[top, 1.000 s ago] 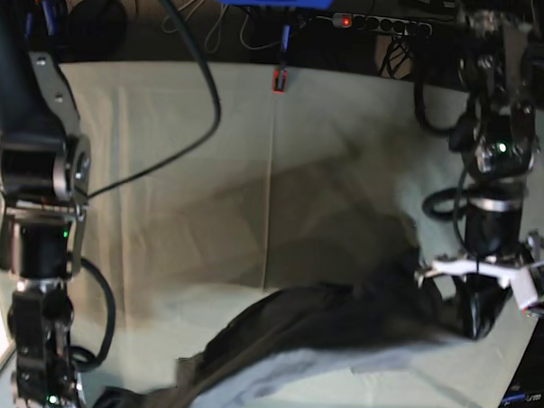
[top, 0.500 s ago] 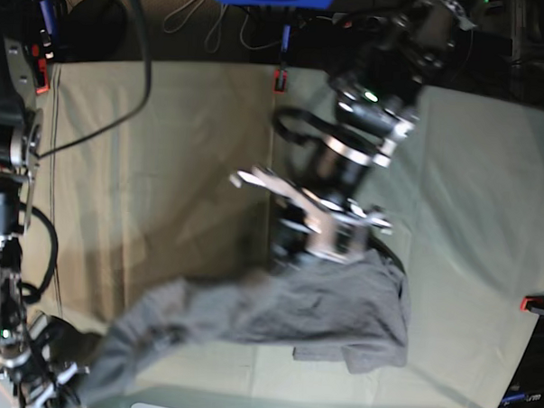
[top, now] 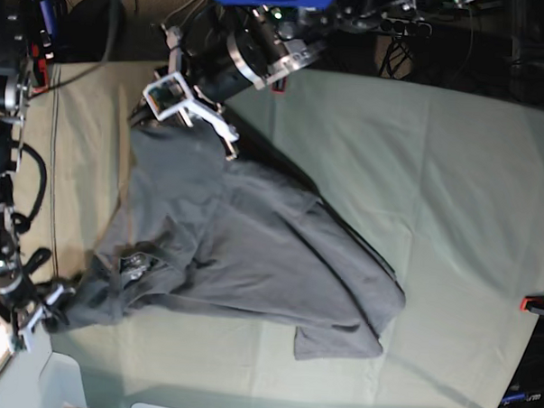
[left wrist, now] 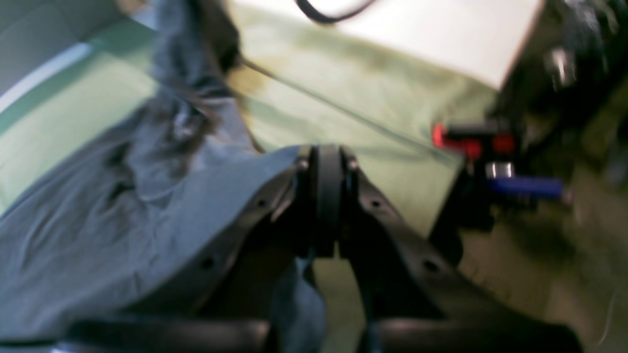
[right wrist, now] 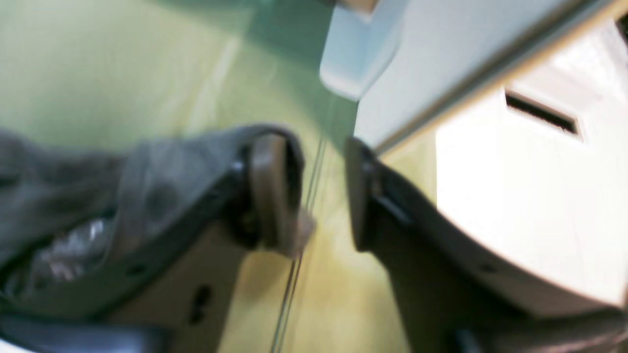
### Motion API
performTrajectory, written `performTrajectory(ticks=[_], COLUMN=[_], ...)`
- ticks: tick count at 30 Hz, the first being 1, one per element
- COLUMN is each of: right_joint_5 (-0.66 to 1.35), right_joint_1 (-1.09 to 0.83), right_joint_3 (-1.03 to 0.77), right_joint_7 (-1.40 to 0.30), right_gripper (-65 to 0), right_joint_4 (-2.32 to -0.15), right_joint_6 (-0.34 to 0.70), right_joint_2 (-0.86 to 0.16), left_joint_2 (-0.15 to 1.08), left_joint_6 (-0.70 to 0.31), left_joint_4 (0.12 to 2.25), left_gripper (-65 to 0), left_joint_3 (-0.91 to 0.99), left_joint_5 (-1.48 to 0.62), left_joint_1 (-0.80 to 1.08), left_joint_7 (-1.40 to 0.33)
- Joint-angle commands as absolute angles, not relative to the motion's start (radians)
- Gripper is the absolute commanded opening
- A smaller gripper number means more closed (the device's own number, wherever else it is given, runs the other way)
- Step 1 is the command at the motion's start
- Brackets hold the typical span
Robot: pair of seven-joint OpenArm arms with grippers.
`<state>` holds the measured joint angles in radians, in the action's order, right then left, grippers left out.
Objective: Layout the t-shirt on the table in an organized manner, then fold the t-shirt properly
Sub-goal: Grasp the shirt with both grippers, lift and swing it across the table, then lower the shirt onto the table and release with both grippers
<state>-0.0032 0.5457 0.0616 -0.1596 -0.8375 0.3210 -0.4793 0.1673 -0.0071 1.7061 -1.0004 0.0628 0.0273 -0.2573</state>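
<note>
L arm reaches across the table (top: pixel 473 159) to its far edge in base view, L gripper (top: pixel 181 110) high over the cloth near the top-left. L wrist view: fingers (left wrist: pixel 327 196) clenched together, shirt (left wrist: pixel 122 196) edge pinched at them, grey fabric draping back under the gripper (left wrist: pixel 327 206). View is blurred. Red clamp (left wrist: pixel 471 142) sits on the table edge just past the fingertips.

R arm hangs down base view's left side, R gripper (top: pixel 33 306) at the near-left table corner. R wrist view: fingers (right wrist: pixel 270 191) parted, clear gap between them, table (right wrist: pixel 98 63) cloth visible through the gap. Shirt (right wrist: pixel 98 181) fabric wraps over one finger only; can't tell if it's merely draped or caught there.

Shirt (top: pixel 243 248) lies stretched on the table from L gripper at far-left down to R gripper at near-left, rest fanning toward table centre, wrinkled, one lobe folded at the near side.

No containers in view.
</note>
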Motion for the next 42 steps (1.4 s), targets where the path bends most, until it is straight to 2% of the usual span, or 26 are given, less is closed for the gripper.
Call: performTrajectory(ticks=[1,4,6,8,9,14,19,25,28,35,42], right_joint_5=[0.002,0.002,0.004,0.004,0.004,0.001,0.001,0.001,0.001,0.001,0.001], right_joint_1=[0.573,0.568,0.553,0.527,0.509,0.427,0.283,0.136,0.062,-0.058,-0.091], right_joint_3=[0.056,0.054,0.042,-0.024,-0.058,-0.153,-0.165,-0.165,-0.165,-0.162,-0.162], right_joint_7=[-0.134,-0.136,-0.136,-0.137,-0.139,-0.145,-0.145,-0.145,-0.145,-0.145,-0.145], right_gripper=[-36.3,-29.6,-28.2,-28.3,-28.3,-28.3,-28.3,-28.3,-28.3,-28.3,-28.3], right_joint_4=[-0.855,-0.855,-0.863,-0.900,-0.926,-1.084,-1.248,-1.368,-1.423,-1.495,-1.495], right_joint_6=[0.318,0.318,0.318,0.318,0.318,0.318,0.318,0.318,0.318,0.318,0.318], right_joint_2=[-0.498,-0.496,-0.498,-0.495,-0.495,-0.450,-0.384,-0.286,-0.231,-0.143,-0.140], left_joint_2=[0.156,0.156,0.156,0.156,0.156,0.151,0.097,-0.036,-0.074,-0.090,-0.085], left_joint_6=[-0.010,-0.004,-0.004,-0.004,-0.004,-0.002,-0.002,-0.007,-0.004,-0.008,-0.010], left_joint_4=[1.710,1.689,1.689,1.698,1.702,1.718,1.695,1.540,1.419,1.125,0.961], left_gripper=[-60.7,-46.8,-37.4,-31.0,-30.1,-30.9,-31.0,-30.9,-30.9,-30.9,-30.9], left_joint_3=[-1.023,-1.038,-1.036,-1.029,-1.015,-0.808,-0.464,-0.051,0.094,0.249,0.255], left_joint_5=[0.074,0.074,0.070,0.073,0.068,0.065,0.064,0.064,0.064,0.064,0.064], left_joint_1=[0.019,0.010,0.010,0.010,0.010,0.030,0.087,0.042,-0.016,-0.140,-0.231], left_joint_7=[-0.225,-0.225,-0.222,-0.216,-0.214,-0.214,-0.214,-0.214,-0.216,-0.214,-0.214])
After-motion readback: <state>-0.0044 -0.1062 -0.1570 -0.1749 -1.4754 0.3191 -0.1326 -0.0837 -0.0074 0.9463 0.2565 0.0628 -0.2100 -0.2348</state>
